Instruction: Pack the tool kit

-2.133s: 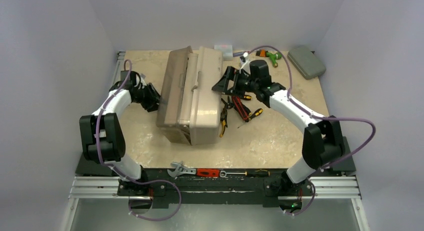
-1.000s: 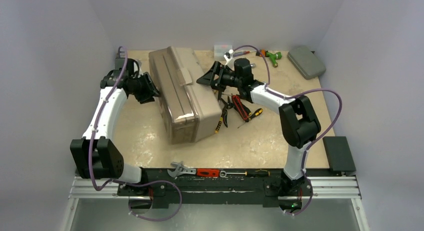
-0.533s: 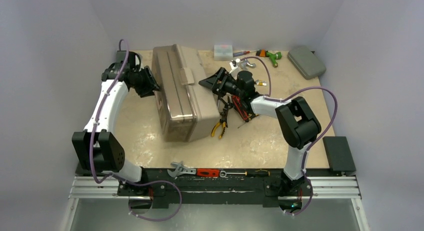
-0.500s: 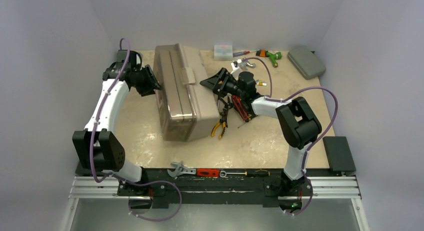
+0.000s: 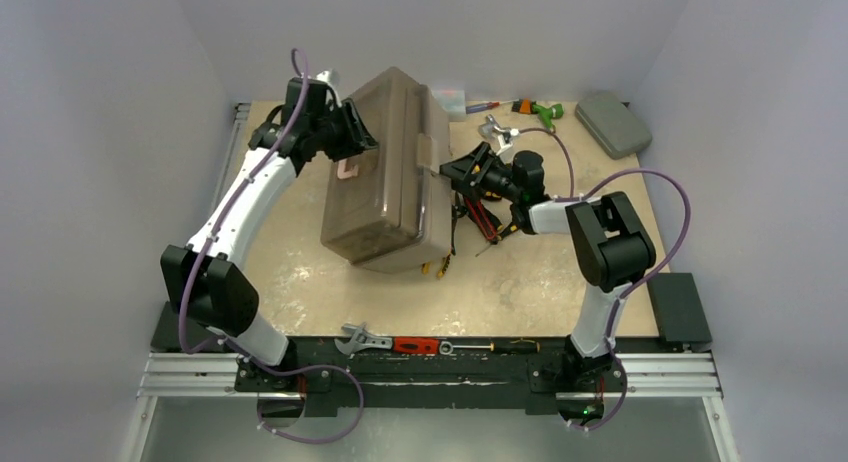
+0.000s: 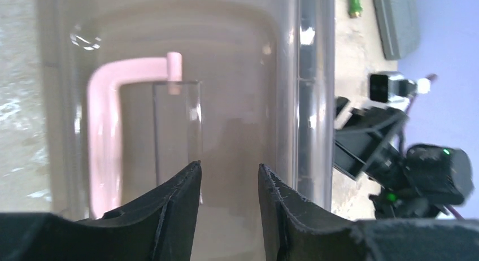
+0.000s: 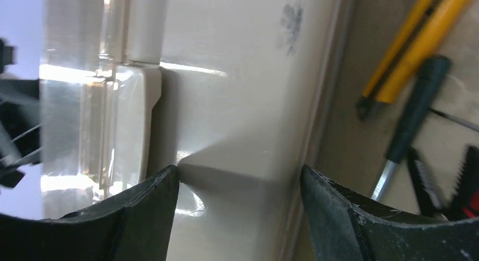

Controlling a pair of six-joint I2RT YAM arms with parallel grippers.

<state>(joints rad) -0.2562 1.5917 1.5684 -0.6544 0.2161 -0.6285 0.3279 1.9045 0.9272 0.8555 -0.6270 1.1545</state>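
Your toolbox [image 5: 385,172] sits lid-shut mid-tabletop [image 5: 540,272], but the pliers [image 7: 406,46] and a screwdriver [image 7: 421,103] lie loose just right of it, so packing looks barely begun. Left jaws hover narrow, holding nothing, beside the pink handle [image 6: 104,136]; right jaws stand wide against its latch wall.

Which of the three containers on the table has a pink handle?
The large tan toolbox in the middle: its pink handle sits on the smoky lid. The flat grey case at the far right and the small clear box show none.
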